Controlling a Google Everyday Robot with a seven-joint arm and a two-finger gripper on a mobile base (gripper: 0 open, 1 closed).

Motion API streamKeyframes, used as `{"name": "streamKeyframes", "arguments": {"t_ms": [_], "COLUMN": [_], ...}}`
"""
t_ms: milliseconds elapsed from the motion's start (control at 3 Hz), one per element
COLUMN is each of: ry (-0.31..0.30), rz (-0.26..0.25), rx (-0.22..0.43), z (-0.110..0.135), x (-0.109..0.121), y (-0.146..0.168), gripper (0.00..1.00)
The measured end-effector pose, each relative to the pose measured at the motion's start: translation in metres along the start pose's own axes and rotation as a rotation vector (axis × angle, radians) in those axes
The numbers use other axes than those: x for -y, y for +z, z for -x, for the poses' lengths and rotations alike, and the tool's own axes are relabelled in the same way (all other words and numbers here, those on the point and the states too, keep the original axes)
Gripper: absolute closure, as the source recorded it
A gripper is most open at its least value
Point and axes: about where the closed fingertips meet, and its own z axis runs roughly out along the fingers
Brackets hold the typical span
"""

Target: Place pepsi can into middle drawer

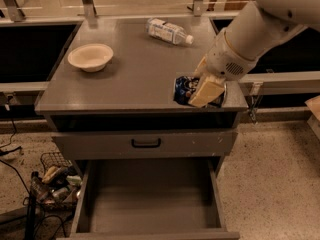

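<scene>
The gripper [202,93] was above the cabinet [140,69], at the front right corner of its flat, matte grey top, at the end of a thick, rounded white arm [260,29] that came in from above the cabinet's right side. Its cream, wedge-shaped end lay across the front of the pepsi can [183,88]. Whether the claw had closed on the can or only sat over it could not be told.

The can was above that same front right corner, just inside the edge. Its glossy blue metal side with the round logo showed to the left of the gripper.

The middle drawer [150,199] stood pulled out from the lower part of the cabinet, a wide grey box with a plain smooth floor and low side walls. Above it, a closed grey drawer front [190,145] carried a black loop handle [146,143] at its centre.

A shallow, round, cream bowl [90,57] sat on the left of the cabinet top. A clear plastic water bottle [168,31] lay on its side at the back of the top. On the speckled floor [270,184] left of the cabinet stood a wire basket [52,181] of small items.
</scene>
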Motion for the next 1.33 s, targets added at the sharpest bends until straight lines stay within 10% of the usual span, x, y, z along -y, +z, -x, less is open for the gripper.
{"name": "streamKeyframes", "arguments": {"t_ms": [1333], "ry": [0.03], "rz": [0.136], "rx": [0.081], "z": [-0.053], "x": [-0.07], "y": [0.044], "gripper": [1.0]}}
